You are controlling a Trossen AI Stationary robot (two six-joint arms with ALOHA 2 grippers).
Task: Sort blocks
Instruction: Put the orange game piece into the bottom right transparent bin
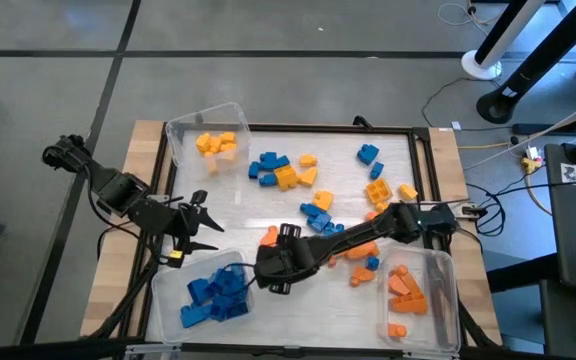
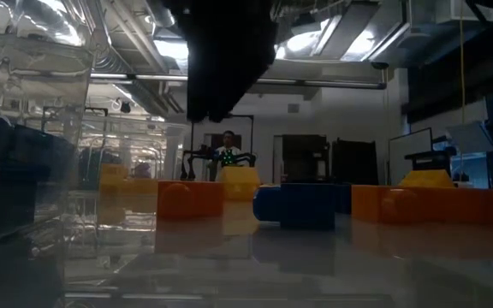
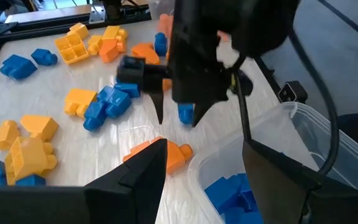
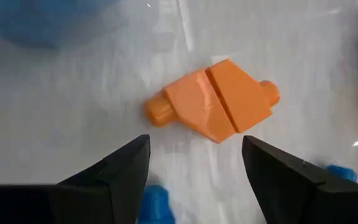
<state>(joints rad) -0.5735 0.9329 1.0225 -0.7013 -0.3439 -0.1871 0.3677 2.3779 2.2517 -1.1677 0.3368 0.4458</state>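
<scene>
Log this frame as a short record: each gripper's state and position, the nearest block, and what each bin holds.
right gripper: open, empty, poised over an orange block lying on the table
left gripper: open, empty, waiting beside the bin of blue blocks
bin at rear left: yellow blocks
bin at front right: orange blocks
table: loose blue, orange and yellow blocks, unsorted

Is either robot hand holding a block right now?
No. The right gripper hangs open above an orange block without touching it, and the left gripper is open too, empty, beside the bin of blue blocks.
</scene>
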